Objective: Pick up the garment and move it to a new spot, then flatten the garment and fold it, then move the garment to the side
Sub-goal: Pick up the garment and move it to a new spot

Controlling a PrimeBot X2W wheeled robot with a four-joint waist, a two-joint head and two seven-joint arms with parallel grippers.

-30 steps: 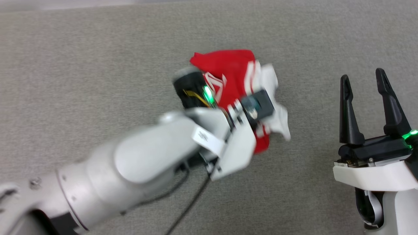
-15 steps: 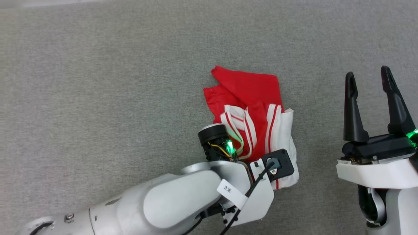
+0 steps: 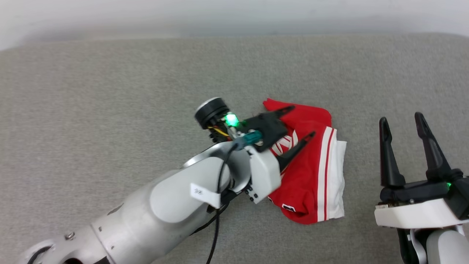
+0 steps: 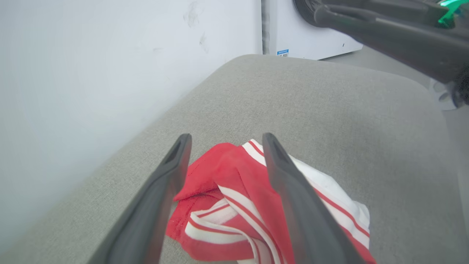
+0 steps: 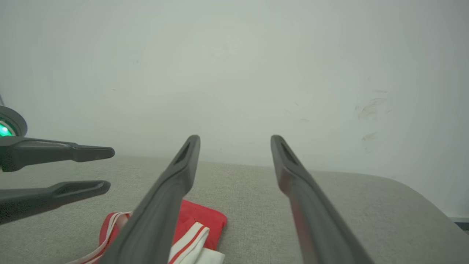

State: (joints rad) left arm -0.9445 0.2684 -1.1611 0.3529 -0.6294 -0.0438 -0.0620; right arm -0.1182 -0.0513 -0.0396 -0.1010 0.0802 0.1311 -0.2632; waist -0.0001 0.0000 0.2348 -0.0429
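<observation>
The garment (image 3: 311, 176), red with white striped trim, lies loosely folded in a compact bundle on the grey padded surface (image 3: 110, 110). Above its left part hovers my left gripper (image 3: 302, 123), open, its fingers spread apart with nothing between them. In the left wrist view the garment (image 4: 234, 198) lies below and between the two fingers, apart from them. My right gripper (image 3: 401, 117) stands open to the right of the garment, empty. The right wrist view shows the garment (image 5: 199, 223) at lower left and my left gripper (image 5: 108, 170) open beside it.
A pale wall (image 3: 234, 14) runs along the far edge of the grey surface. In the left wrist view a white appliance (image 4: 307, 33) stands past the surface's rounded end. Bare grey padding spreads left and behind the garment.
My left gripper has opened and let go of the garment, which now lies on the surface; the gripper has lifted off it. The head camera has shifted. The right gripper stayed open.
</observation>
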